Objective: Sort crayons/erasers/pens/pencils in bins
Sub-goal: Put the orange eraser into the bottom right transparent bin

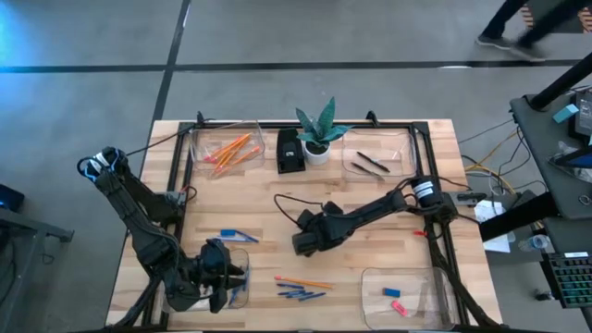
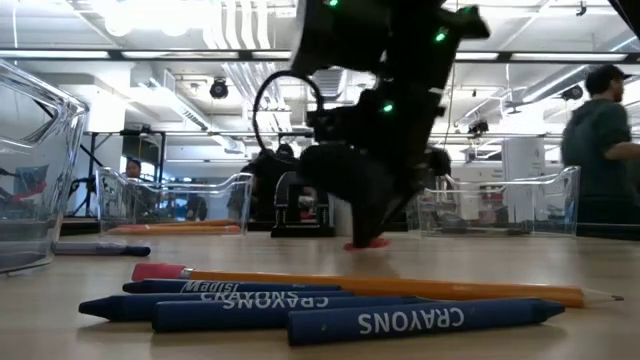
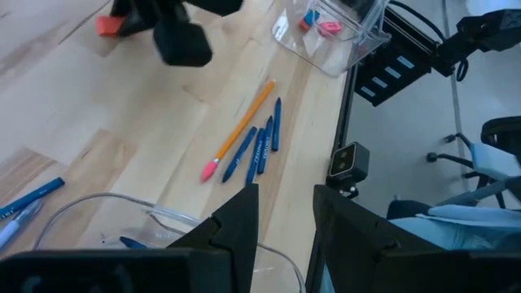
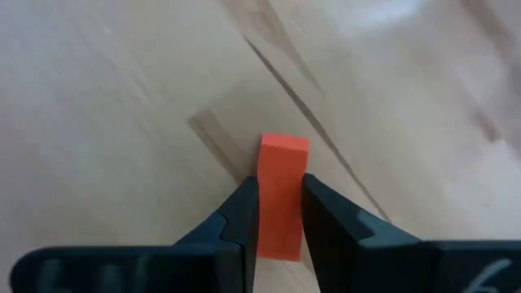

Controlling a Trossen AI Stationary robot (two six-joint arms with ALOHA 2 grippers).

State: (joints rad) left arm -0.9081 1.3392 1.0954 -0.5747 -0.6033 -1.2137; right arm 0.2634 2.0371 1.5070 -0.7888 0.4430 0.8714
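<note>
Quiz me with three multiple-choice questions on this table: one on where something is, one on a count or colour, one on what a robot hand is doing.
1. Where do the orange pencils in a bin lie?
A. far left bin
B. near right bin
C. beside the plant

2. How many erasers lie in the near right bin?
A. none
B. two
C. five

3. What is the right end effector doing?
A. hanging open over a bin
B. closed on a red eraser
C. holding a pen

Answers:
1. A, the high view shows them in the far left bin.
2. B, one blue and one pink.
3. B, its fingers clamp the red eraser.
</note>
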